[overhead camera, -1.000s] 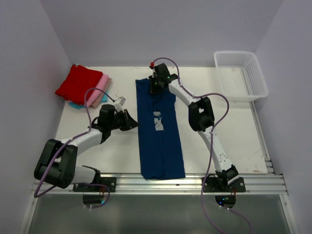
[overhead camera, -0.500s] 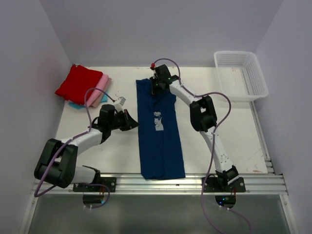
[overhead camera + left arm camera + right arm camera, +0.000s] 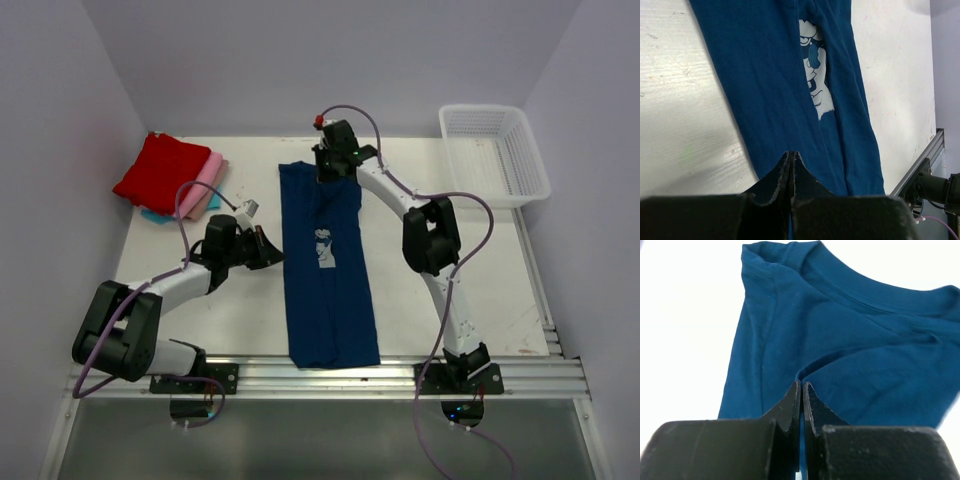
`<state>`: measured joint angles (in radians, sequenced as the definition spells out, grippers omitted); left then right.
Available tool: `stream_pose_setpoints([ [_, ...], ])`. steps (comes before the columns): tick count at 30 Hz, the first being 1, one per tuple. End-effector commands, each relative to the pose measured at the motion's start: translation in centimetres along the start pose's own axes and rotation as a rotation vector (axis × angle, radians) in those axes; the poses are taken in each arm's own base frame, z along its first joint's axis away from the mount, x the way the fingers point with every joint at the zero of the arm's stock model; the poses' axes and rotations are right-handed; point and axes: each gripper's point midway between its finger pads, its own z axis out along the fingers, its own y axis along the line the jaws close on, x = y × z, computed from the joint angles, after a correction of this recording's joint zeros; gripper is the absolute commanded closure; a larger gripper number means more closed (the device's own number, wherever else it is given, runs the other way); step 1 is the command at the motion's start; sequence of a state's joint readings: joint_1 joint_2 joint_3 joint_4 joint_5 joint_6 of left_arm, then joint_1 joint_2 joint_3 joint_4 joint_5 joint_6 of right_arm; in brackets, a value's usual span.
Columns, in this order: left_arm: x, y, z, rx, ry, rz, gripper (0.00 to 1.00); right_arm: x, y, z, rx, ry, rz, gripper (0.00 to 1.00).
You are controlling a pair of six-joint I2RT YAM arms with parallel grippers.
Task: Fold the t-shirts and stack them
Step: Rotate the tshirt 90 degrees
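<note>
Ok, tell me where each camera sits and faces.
Top external: above and behind the arms, looking down at the table; both arms show.
Left wrist: low beside the navy shirt, facing its print; shut left gripper shows.
Right wrist: low at the collar end; shut right gripper shows.
All share the shirt.

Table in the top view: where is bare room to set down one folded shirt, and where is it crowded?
Widest bare patch: right of the navy t-shirt, out to the table edge, nearer than the white mesh basket; the right arm crosses it. Smaller: near-left, between the left arm and that shirt. Crowded: the far-left corner, with the folded stack.
</note>
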<state>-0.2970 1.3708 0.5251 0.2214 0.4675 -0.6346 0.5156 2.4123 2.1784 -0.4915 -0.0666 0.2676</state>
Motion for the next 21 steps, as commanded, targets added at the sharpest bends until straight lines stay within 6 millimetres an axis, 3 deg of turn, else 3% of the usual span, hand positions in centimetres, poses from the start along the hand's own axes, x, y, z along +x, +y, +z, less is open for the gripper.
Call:
stream_pose_setpoints([
  [1, -0.5, -0.5, 0.2, 0.024, -0.02, 0.035, 1.0, -3.0, -0.4, -4.2, 0.073, -0.085, -0.016, 1.0],
  [6, -0.8, -0.7, 0.3, 0.029, -0.022, 0.039, 1.0, -0.6, -2.3, -7.0, 0.246, -0.048, 0.025, 1.0],
  [7, -0.8, -0.7, 0.3, 0.029, -0.019, 0.037, 1.0, 1.0, -2.9, -7.0, 0.276, -0.013, 0.028, 1.0],
  [10, -0.8, -0.8, 0.3, 0.033, -0.017, 0.038, 1.0, 3.3, -4.0, -8.4, 0.343, 0.021, 0.054, 1.0],
  [19, -0.5, -0.6, 0.6, 0.036, -0.007, 0.036, 1.0, 8.3, -4.0, -9.9, 0.364, 0.092, 0.066, 1.0],
  [20, -0.5, -0.6, 0.6, 0.036, -0.007, 0.036, 1.0, 8.4, -4.1, -9.9, 0.37, 0.091, 0.068, 0.97],
  [21, -0.6, -0.6, 0.6, 0.037, -0.008, 0.037, 1.0, 8.7, -4.0, -9.9, 0.367, 0.1, 0.066, 0.79],
])
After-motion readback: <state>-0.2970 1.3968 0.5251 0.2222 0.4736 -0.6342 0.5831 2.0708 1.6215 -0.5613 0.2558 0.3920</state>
